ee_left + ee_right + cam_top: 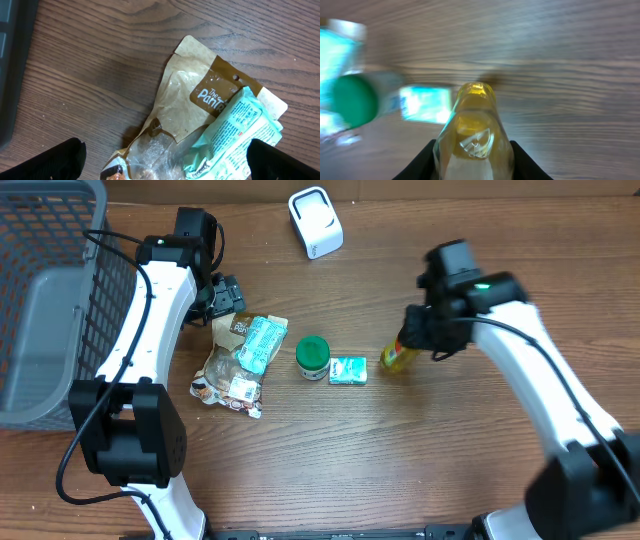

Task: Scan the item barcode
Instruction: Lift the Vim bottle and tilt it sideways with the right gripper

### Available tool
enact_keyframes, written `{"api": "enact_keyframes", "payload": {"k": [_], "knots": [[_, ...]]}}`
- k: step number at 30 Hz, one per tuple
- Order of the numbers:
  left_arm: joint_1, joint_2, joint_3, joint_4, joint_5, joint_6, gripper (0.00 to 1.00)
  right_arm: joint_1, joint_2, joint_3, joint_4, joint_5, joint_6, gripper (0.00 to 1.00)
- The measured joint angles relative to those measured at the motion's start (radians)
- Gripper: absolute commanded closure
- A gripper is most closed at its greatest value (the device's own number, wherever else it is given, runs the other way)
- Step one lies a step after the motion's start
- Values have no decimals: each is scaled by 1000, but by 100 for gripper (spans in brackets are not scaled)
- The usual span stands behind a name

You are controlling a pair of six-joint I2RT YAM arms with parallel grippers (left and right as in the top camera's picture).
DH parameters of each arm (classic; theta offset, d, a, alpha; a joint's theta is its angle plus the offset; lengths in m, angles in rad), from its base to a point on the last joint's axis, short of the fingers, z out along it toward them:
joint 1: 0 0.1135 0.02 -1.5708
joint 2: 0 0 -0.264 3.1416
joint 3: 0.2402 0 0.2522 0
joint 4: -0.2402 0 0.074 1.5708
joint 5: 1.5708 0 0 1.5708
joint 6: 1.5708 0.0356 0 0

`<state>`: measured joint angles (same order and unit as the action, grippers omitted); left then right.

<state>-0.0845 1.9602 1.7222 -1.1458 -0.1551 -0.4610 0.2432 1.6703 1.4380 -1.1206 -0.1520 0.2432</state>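
White arms (150, 305), black joints (130, 445), black left hand (228, 298) and right hand (410, 345), thin black cables (62, 470)

Overhead straight down over the whole table (400, 460); wrist views close, downward, left sharing the pouch (185, 105).

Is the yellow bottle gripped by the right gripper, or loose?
Gripped: fingers of the right gripper sit against both sides of the yellow bottle. Lifted or not, cannot tell.
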Motion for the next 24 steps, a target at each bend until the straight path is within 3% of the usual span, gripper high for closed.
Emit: {"api": "enact_keyframes", "payload": {"k": [3, 5, 11, 16, 24], "knots": [[0, 0, 0, 0, 0, 0, 0, -82, -95, 4, -29, -177, -47, 81], [0, 0, 0, 0, 0, 0, 0, -141, -154, 12, -60, -306, -83, 75], [0, 0, 0, 0, 0, 0, 0, -231, -228, 29, -224, -674, -253, 74], [0, 0, 0, 0, 0, 0, 0, -211, -223, 29, -312, -802, -360, 75], [0, 0, 0, 0, 0, 0, 0, -135, -223, 29, -344, -853, -412, 78]]}}
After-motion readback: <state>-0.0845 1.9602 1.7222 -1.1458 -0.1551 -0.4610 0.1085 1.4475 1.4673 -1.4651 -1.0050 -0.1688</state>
